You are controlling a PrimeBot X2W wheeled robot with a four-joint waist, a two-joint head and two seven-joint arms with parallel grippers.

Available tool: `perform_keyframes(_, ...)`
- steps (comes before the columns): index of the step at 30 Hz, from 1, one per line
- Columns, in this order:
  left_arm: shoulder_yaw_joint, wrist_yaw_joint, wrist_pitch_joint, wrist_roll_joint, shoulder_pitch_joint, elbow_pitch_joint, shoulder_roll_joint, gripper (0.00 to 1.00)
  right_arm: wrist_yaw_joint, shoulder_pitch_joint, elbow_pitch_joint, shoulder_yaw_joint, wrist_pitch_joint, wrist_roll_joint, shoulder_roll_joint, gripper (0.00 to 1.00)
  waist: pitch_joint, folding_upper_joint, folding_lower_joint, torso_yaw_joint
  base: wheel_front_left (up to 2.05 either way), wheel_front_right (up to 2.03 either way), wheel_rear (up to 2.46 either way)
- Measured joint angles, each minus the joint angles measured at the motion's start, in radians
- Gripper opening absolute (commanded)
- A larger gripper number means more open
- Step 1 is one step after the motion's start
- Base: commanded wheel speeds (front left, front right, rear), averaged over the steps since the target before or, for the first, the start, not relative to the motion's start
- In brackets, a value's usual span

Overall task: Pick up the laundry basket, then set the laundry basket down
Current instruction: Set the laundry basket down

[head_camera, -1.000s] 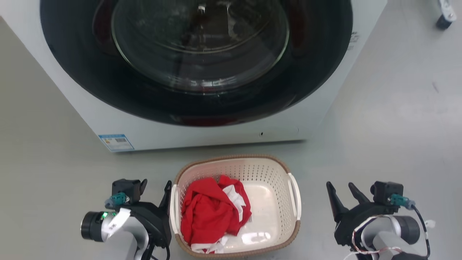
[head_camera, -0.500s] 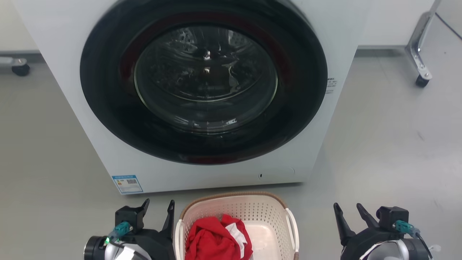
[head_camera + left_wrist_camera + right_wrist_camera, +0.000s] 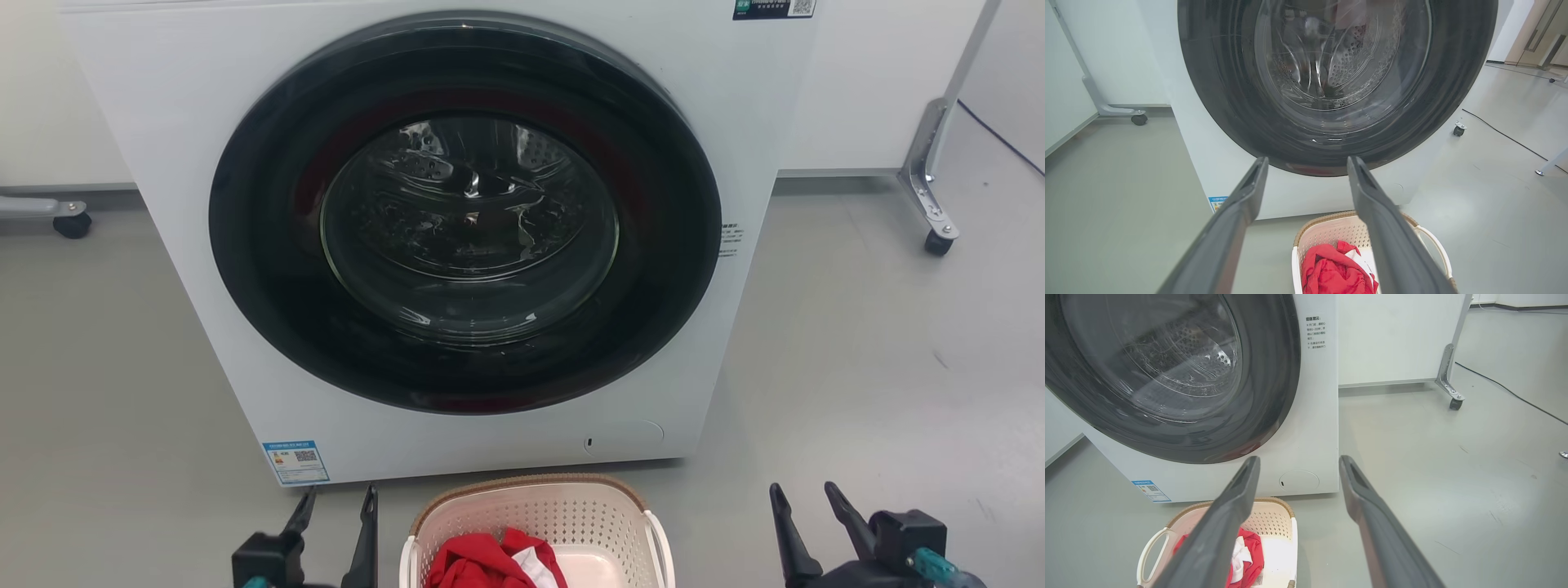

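Head view: the laundry basket sits on the floor before the washing machine, between the left gripper and the right gripper, touching neither. Left wrist view: the fingers are spread and empty, with the basket beneath the right-hand finger. Right wrist view: the fingers are spread and empty, with the basket at the lower left.

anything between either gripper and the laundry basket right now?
Nothing visible. The left gripper and right gripper flank the laundry basket, both open, with bare floor between each and the basket's sides.
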State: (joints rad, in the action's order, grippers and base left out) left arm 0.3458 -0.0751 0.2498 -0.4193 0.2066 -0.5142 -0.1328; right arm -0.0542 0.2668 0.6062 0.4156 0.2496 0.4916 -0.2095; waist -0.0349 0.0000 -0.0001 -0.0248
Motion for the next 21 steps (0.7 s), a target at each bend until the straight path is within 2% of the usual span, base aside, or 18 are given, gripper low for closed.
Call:
perform_keyframes(11, -0.045, -0.031, 0.000, 0.028, -0.149, 0.190, -0.011, 1.00, -0.035, -0.130, -0.183, -0.033, 0.000, -0.055, -0.020, 1.00, -0.007, 0.0000, 0.0000, 0.000, 0.00, 0.00, 0.00)
perform_keyframes(21, -0.072, -0.040, 0.000, 0.058, -0.241, 0.287, -0.010, 1.00, -0.053, -0.221, -0.306, -0.064, 0.000, -0.096, -0.033, 1.00, -0.005, 0.0001, 0.0000, -0.004, 0.00, 0.00, 0.00)
